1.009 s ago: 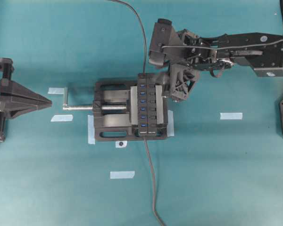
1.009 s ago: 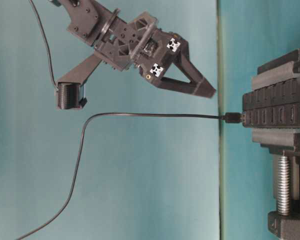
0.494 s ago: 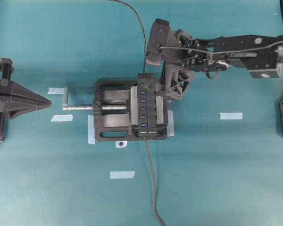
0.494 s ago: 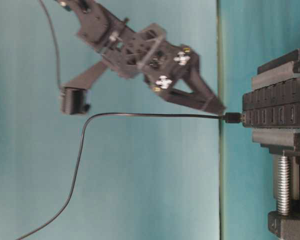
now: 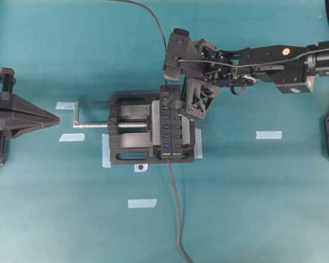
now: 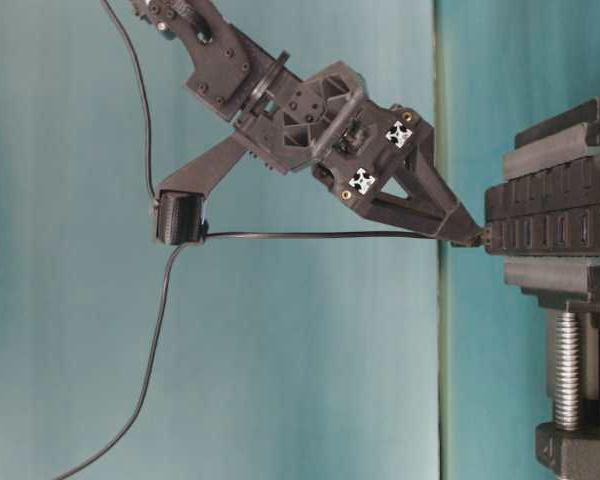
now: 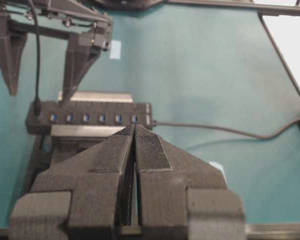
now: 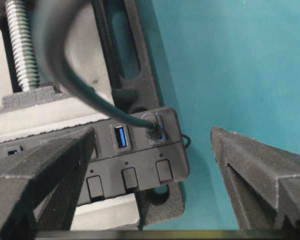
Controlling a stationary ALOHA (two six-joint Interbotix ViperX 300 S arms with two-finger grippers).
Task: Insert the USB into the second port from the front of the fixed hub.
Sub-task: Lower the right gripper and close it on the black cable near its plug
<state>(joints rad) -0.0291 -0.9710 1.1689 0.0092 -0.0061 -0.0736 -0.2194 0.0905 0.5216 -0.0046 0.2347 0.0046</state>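
right gripper (image 8: 150,165) is spread wide over the hub (image 8: 135,150) with the plug (image 8: 151,129) stuck in its end socket, left gripper (image 7: 135,145) pressed together.

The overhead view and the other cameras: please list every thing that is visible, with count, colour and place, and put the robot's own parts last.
fixed hub: one, black with blue sockets, clamped in the vise at the table's middle.
USB: one, black plug on a thin dark cable, plugged into the hub's end socket, between the open right fingers.
hub lead: one, dark, running from the hub's other end off the picture's bottom edge.
vise: one, black with a silver screw, taped down.
tape pieces: several, pale blue, scattered on the teal table.
left gripper: shut, parked left.
right gripper: open, over the hub's far end.
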